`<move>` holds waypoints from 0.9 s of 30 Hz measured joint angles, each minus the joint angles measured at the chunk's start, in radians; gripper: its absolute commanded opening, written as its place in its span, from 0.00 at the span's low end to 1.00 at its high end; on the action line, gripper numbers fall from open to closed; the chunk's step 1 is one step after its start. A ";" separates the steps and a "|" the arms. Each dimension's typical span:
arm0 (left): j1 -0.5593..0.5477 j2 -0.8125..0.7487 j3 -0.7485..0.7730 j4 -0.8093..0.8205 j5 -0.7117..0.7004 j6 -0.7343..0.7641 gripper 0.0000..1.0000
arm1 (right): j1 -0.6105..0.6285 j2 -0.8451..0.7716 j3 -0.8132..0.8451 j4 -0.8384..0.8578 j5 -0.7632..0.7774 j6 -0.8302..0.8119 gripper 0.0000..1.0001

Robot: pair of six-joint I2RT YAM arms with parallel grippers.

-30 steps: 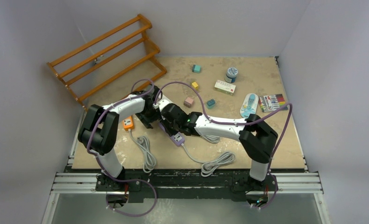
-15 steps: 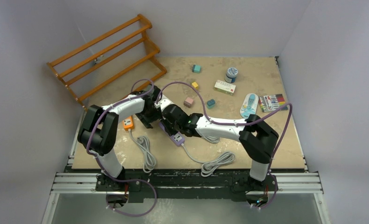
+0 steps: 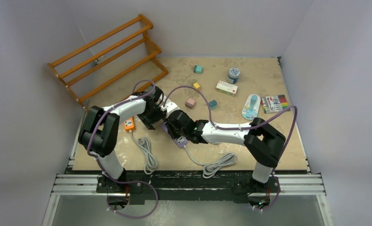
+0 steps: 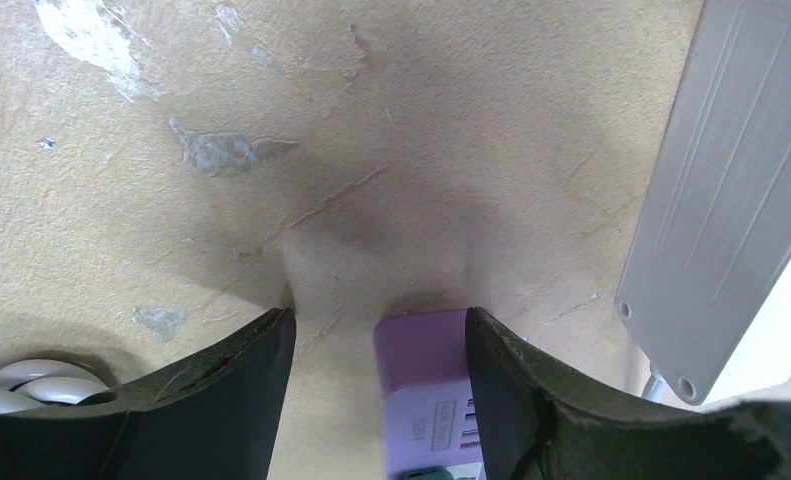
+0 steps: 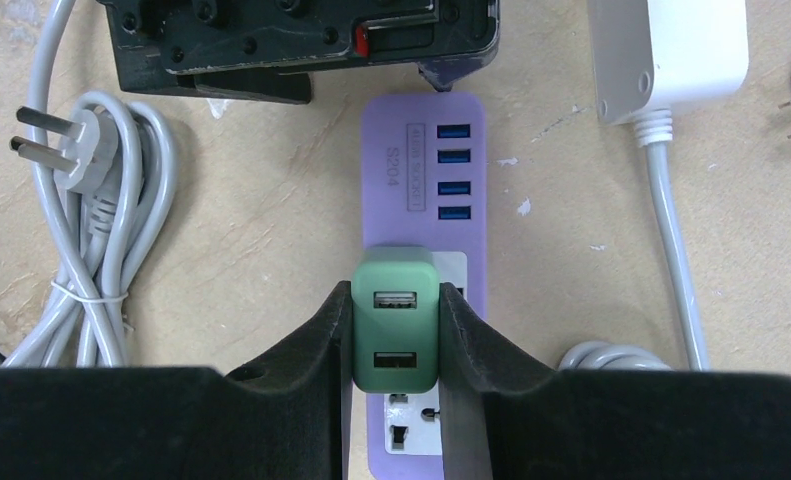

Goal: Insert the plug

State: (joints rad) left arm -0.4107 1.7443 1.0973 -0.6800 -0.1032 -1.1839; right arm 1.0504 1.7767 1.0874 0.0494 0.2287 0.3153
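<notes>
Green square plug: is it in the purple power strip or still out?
Cannot tell: the right claw holds the green square plug over the sockets of the purple power strip, but its prongs are hidden.

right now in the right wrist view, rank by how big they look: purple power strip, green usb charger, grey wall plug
1. purple power strip
2. green usb charger, though it is nearest the camera, so it may look oversized
3. grey wall plug

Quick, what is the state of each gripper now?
The left gripper is open, one finger at the end of the purple strip.
The right gripper is shut on the green plug.
</notes>
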 measured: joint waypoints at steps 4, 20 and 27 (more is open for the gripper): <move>0.000 0.000 -0.002 0.000 0.005 0.000 0.62 | 0.008 0.000 -0.003 0.001 0.018 0.005 0.00; 0.000 -0.008 -0.006 -0.004 0.006 0.020 0.62 | 0.062 0.068 0.080 -0.103 0.111 0.010 0.00; 0.000 -0.019 -0.006 -0.010 0.006 0.024 0.62 | 0.060 0.063 0.068 -0.085 0.094 0.011 0.02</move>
State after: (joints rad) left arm -0.4107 1.7248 1.0908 -0.6903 -0.0975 -1.1599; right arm 1.1099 1.8397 1.1557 -0.0357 0.3225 0.3260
